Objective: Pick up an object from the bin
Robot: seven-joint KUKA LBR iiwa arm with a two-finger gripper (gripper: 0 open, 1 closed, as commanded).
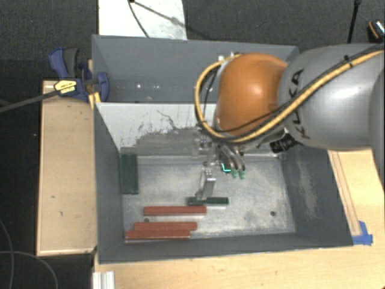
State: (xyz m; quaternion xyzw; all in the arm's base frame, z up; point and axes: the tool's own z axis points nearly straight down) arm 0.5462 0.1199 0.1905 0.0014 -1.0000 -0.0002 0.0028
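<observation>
Looking down from above, there is a grey metal bin (180, 65) with a few small things on its floor. The big silver arm (337, 101) comes in from the right. It has a round orange cover (249, 92) on its wrist, and yellow and black cables (201, 101) loop around that cover. Under the cover the gripper (204, 192) hangs down low near the middle of the bin. Its tip is right at a thin dark green stick (218, 201) that lies flat on the floor. The tip is over the left part of the stick. I cannot tell if the pincer is spread or pressed together, and I cannot tell if it is pinching the stick or just touching it. Just below and to the left of the green stick lies a long red-brown bar (174, 209). It lies flat and its right end is very near the stick. Two more red-brown bars (165, 226) lie closer to the front wall, side by side and touching. Well apart from the gripper, a dark green block (129, 173) lies next to the left wall.
</observation>
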